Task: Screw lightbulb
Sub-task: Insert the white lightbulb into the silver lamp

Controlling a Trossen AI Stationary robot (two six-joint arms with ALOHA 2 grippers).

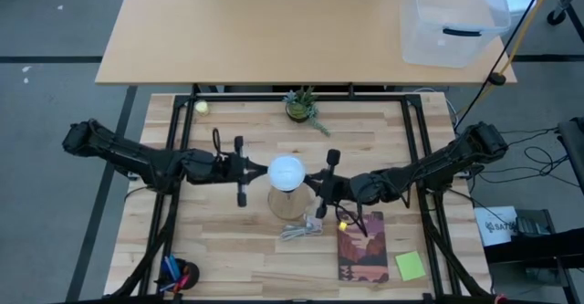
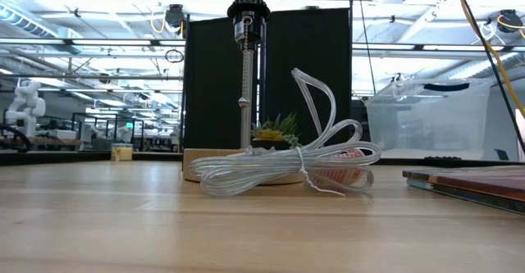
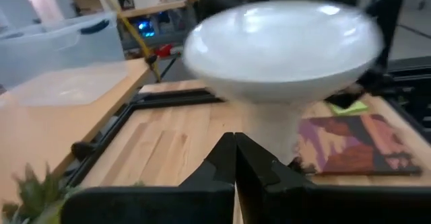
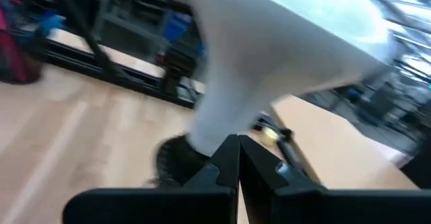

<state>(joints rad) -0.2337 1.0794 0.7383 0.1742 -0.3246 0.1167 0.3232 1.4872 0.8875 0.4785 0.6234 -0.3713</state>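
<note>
Wooden slats make up the table [image 1: 228,249], with a second, paler table [image 1: 255,30] beyond its far edge carrying a clear bin [image 1: 453,19]. Near the middle of the slatted table stands a lamp: a round wooden base [image 1: 290,204] with a thin metal post [image 2: 245,101] rising to a black socket [image 2: 248,15]. The bulb [image 1: 286,171] sits upright on top of that socket, its white globe uppermost and its pale neck pointing down into the socket.

Both arms reach in level with the bulb. The left gripper [image 3: 234,158] is just left of the bulb, its fingers pressed together, tips close to the neck; contact cannot be told. The right gripper [image 4: 238,158] is just right of it, fingers likewise together, tips near the neck where it meets the socket.

A coil of clear cord [image 2: 283,170] lies at the near side of the base. To the right lie a book [image 1: 362,246] and a green note [image 1: 410,266]. A small plant [image 1: 302,106] stands at the far edge, a yellow-green ball [image 1: 202,107] to its left.
</note>
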